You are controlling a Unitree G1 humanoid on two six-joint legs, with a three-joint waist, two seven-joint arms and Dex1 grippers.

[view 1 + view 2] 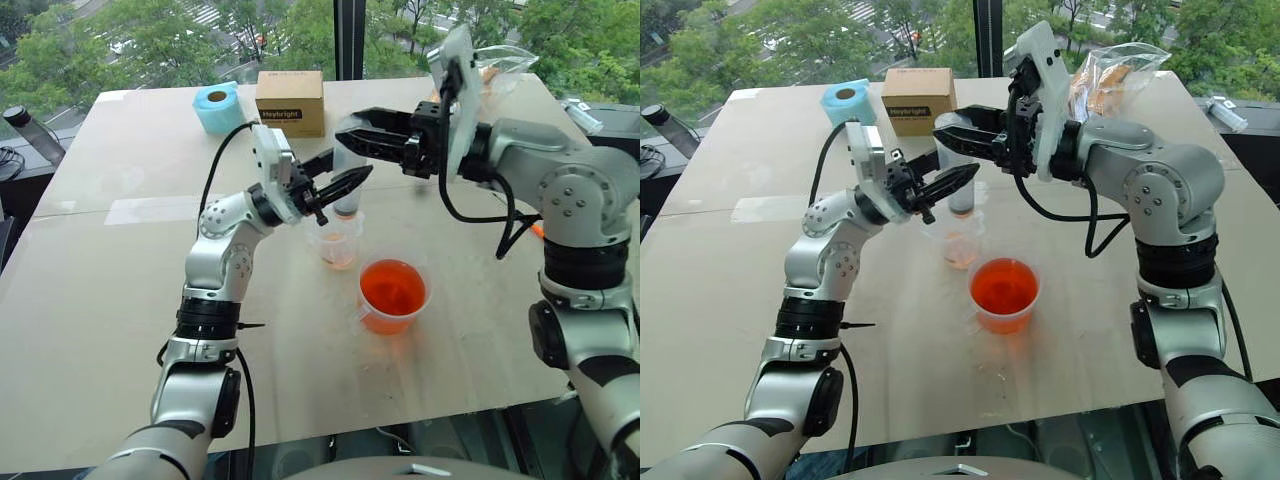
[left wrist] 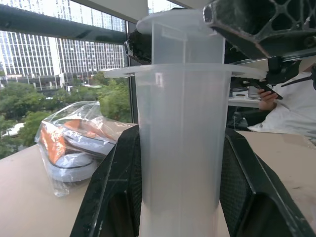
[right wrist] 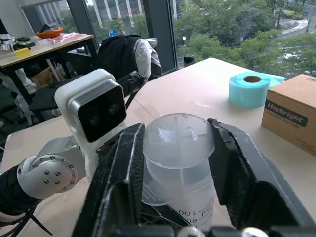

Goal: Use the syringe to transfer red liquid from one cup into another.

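We read discharge step: left gripper [image 1: 345, 186] fingers pinch syringe [image 1: 349, 172] barrel over narrower cup [image 1: 336, 240]; right gripper [image 1: 960, 128] fingers spread astride plunger cap; next likely press.

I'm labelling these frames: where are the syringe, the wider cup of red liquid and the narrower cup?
syringe [image 2: 180, 148], left wrist view, on the clear barrel.
wider cup [image 1: 392, 296], left eye view, on its front wall over the red liquid.
narrower cup [image 1: 337, 246], left eye view, on its clear wall.
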